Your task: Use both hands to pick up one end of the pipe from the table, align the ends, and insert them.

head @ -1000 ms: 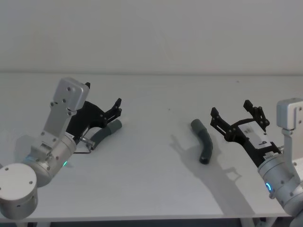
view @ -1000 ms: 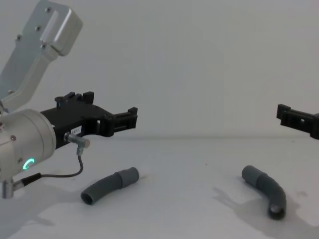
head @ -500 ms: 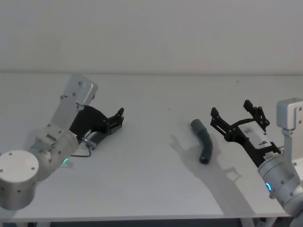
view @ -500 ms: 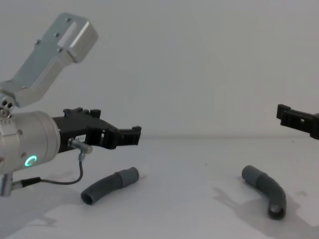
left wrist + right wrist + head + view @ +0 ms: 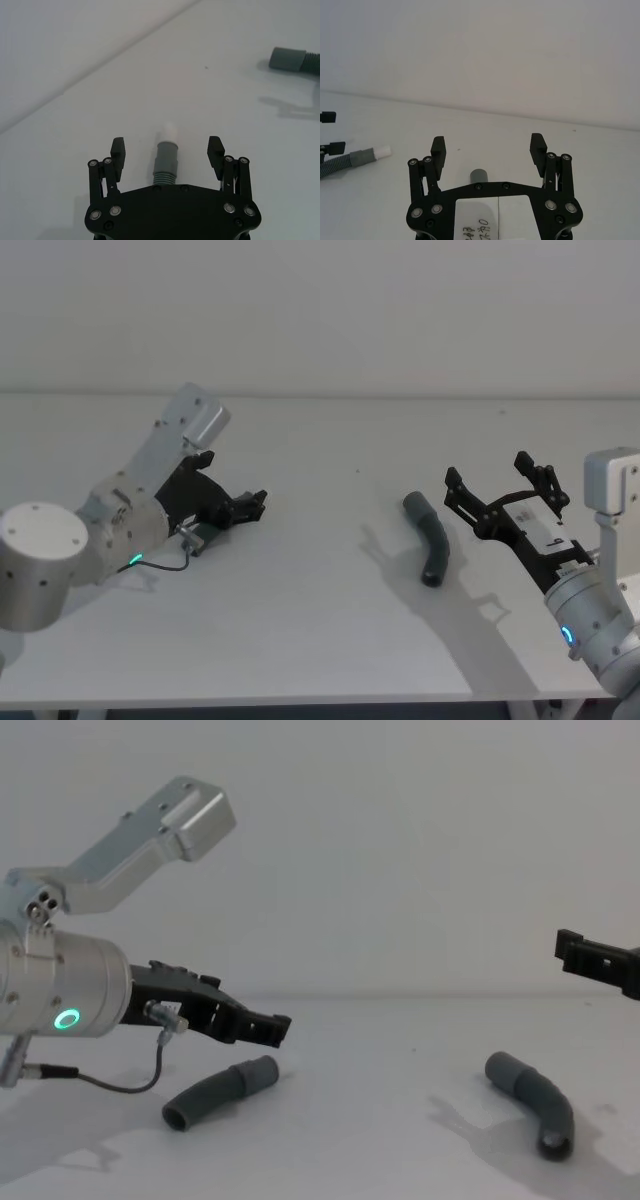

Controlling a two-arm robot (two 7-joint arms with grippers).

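One short, bent, dark grey rubber pipe piece (image 5: 220,1090) lies on the plain white table (image 5: 320,640), its lighter collar (image 5: 166,162) just under the black left gripper (image 5: 270,1026), jaws spread wide — pre-grasp, I'd say. Its twin (image 5: 432,540) lies well right of it, the right gripper (image 5: 486,467) past that, also open-jawed. Next: drop, clamp the collar.

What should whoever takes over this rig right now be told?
Left end effector: open, low over the left pipe piece, fingers flanking its collar in the left wrist view, not closed.
Right end effector: open, above the table, beside the right pipe piece, apart from it.
Done: nothing grasped; both pieces lie on the table.
To do: grasp both, lift, align collars, insert.
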